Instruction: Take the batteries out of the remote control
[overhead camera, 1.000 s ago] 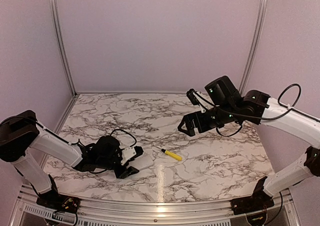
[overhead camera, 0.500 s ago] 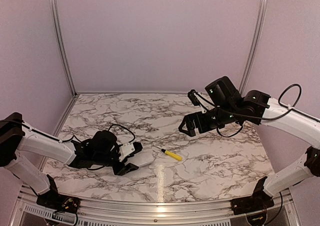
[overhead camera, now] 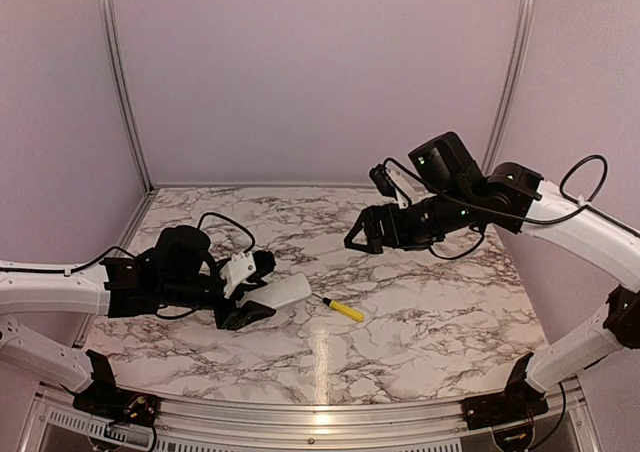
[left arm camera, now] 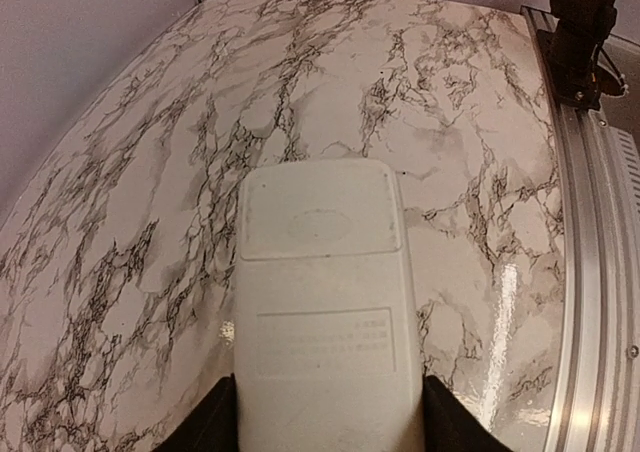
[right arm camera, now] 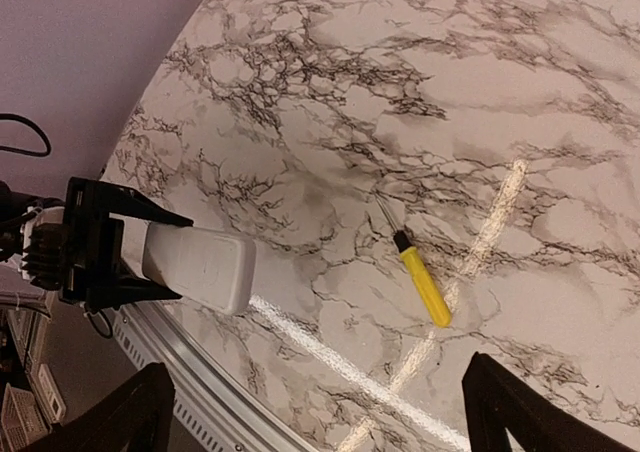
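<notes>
The white remote control (overhead camera: 285,292) is held by its near end in my left gripper (overhead camera: 250,300), lifted off the marble table and pointing right. In the left wrist view the remote (left arm camera: 322,312) fills the middle, back side up, its compartment cover shut at the far end; my left gripper (left arm camera: 325,427) grips its sides. The batteries are hidden. My right gripper (overhead camera: 362,234) is open and empty, high above the table centre. The right wrist view shows the remote (right arm camera: 195,262) at left, with my right gripper (right arm camera: 320,422) spread wide.
A yellow-handled screwdriver (overhead camera: 343,309) with a black collar lies on the marble just right of the remote; it also shows in the right wrist view (right arm camera: 420,277). The table's metal front rail (left arm camera: 600,272) runs close below the remote.
My left arm has lifted the remote almost straight up off the table. My right gripper has shifted slightly left and up.
</notes>
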Robot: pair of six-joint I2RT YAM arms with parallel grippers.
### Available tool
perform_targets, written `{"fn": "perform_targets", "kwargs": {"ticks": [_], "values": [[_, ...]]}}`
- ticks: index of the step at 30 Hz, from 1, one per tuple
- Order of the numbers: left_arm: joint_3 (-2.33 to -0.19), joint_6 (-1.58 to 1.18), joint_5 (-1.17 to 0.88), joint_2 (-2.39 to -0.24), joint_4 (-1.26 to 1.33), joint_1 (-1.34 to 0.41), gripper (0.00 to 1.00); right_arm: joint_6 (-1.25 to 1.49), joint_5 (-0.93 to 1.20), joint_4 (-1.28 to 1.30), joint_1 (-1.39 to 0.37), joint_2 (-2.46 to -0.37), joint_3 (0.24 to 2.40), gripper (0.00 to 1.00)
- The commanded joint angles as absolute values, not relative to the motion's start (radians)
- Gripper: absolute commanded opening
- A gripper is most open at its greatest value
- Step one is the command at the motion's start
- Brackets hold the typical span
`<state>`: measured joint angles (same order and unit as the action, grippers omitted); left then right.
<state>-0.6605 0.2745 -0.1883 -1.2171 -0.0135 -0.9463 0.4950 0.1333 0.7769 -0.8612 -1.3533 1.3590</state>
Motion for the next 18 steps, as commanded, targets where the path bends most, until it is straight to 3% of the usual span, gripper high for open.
{"fn": "perform_targets", "kwargs": {"ticks": [1,10,18], "values": [[-0.712,0.284,-0.214,-1.154,-0.1,-0.962,0.0,0.576,0.322,0.752,-0.873,-1.39,1.402,0.99],[-0.747,0.28,-0.198,-1.117,-0.131,-0.985,0.0,0.715,0.6,0.608,-0.873,-1.456,1.359,0.99],[-0.783,0.24,-0.204,-1.129,-0.081,-1.004,0.0,0.89,0.65,0.402,-0.879,-1.479,1.295,0.99]]}}
